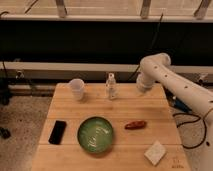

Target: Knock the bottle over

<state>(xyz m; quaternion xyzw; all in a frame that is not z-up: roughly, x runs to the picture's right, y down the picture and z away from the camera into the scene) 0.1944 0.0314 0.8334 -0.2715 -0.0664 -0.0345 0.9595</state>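
The bottle [111, 86] is small, slim and clear with a pale cap. It stands upright at the back middle of the wooden table [150, 107]. The white arm reaches in from the right. Its gripper [140, 88] hangs at the table's back edge, to the right of the bottle and apart from it.
A white translucent cup [77, 89] stands left of the bottle. A green bowl [95, 134] sits at the front middle, with a black phone [57, 132] to its left. A reddish-brown item [135, 125] and a white pad [155, 152] lie on the right.
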